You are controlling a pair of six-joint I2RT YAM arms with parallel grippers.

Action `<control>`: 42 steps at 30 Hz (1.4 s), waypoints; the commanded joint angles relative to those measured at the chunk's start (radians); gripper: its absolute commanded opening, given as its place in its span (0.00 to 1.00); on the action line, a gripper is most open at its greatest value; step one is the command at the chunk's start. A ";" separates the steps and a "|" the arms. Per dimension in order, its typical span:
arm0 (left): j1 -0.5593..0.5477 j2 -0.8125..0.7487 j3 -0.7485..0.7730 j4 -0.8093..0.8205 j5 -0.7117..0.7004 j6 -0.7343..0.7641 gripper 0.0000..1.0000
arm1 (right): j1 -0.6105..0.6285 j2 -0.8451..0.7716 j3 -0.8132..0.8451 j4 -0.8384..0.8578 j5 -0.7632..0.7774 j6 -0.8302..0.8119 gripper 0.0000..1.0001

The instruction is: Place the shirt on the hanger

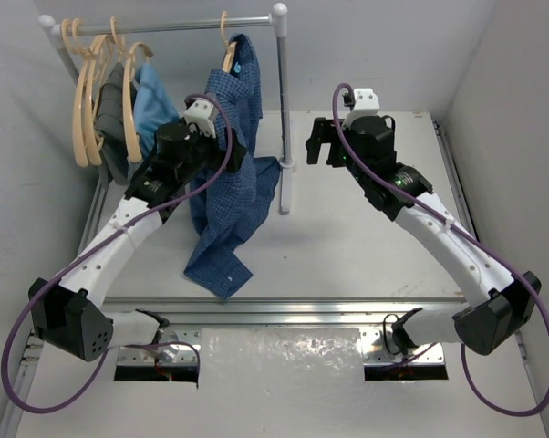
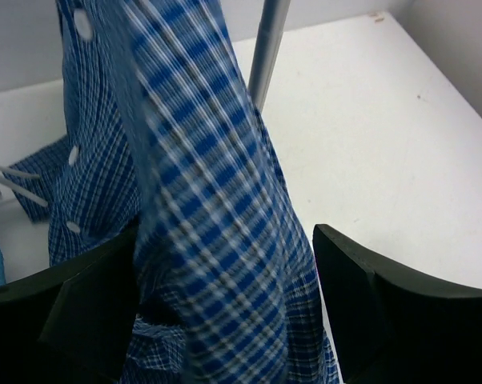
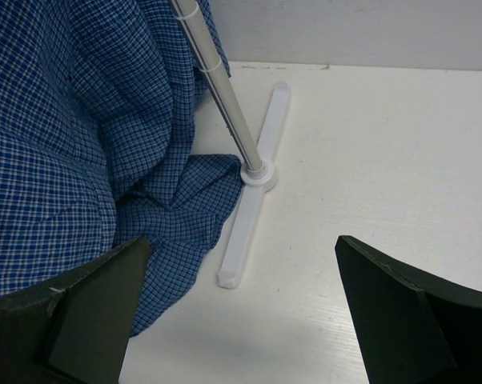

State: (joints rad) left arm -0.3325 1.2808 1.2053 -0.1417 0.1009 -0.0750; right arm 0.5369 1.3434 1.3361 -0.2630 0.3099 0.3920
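- Though spread wide, takes a hanging fold of the shirt between the fingers of the left gripper; meets the cloth at one finger, with no telling how firmly.
- Hangs on the hanger, hooked on the far rail just left of the upright post; falls past the left gripper and trails onto the table.
- Shows white buttons down the front edge in the left wrist view.
- Stands wide open at the right gripper, holding and touching nothing; hovers over the table just right of the post's foot, with the shirt's hem bunched against the left of that foot.
- At the far left of the rail: spare hangers, a grey garment and a light-blue garment.
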 commanded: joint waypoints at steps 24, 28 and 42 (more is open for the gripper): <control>0.000 -0.319 0.230 0.050 -0.196 0.202 1.00 | -0.403 0.096 -0.210 -0.162 -0.354 0.277 0.99; 0.006 -0.310 0.215 -0.034 -0.557 0.241 0.99 | -0.463 0.086 -0.251 -0.166 -0.368 0.288 0.99; 0.282 -0.326 -0.079 -0.311 -0.219 0.017 0.99 | -0.512 0.034 -0.342 -0.113 -0.358 0.217 0.99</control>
State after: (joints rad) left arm -0.0566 1.0443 1.1477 -0.4709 -0.1898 -0.0349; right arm 0.0284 1.4212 1.0065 -0.4305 -0.0452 0.6361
